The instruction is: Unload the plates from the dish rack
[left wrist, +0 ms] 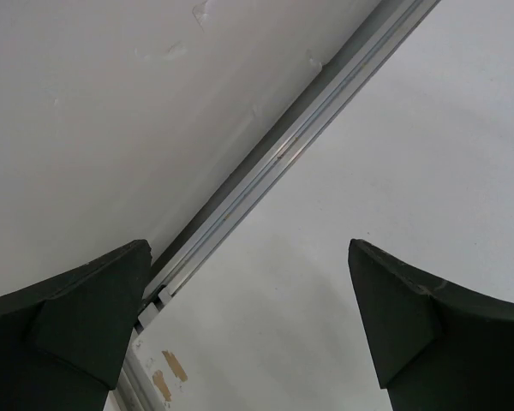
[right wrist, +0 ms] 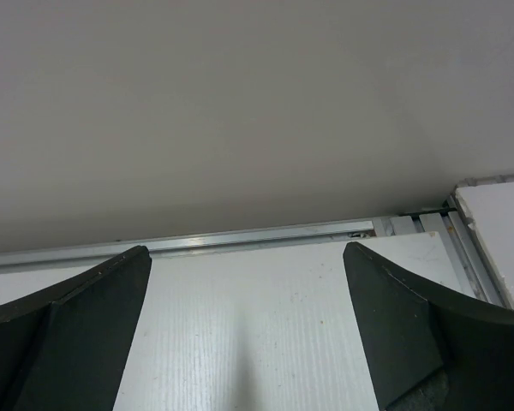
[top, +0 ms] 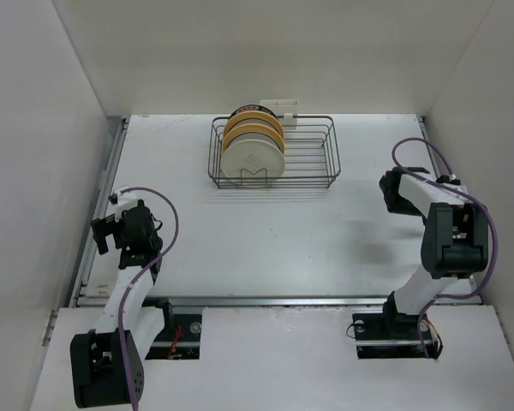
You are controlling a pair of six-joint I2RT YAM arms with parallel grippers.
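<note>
- While both arms hang well apart from it, one dish rack (top: 313, 158) sits at the far edge of the white table (top: 283, 231).
- Upright in the rack's left end stand the plates (top: 253, 161). One cream plate is in front, two yellow-orange ones are behind it, and a dark-rimmed one is at the back; the full count is unclear.
- Left gripper (left wrist: 247, 253): near-left of the rack, jaws spread wide, empty.
- Right gripper (right wrist: 247, 253): right of the rack, jaws spread wide, empty.
- One small white holder (top: 284, 108) is clipped to the rack's far side.
</note>
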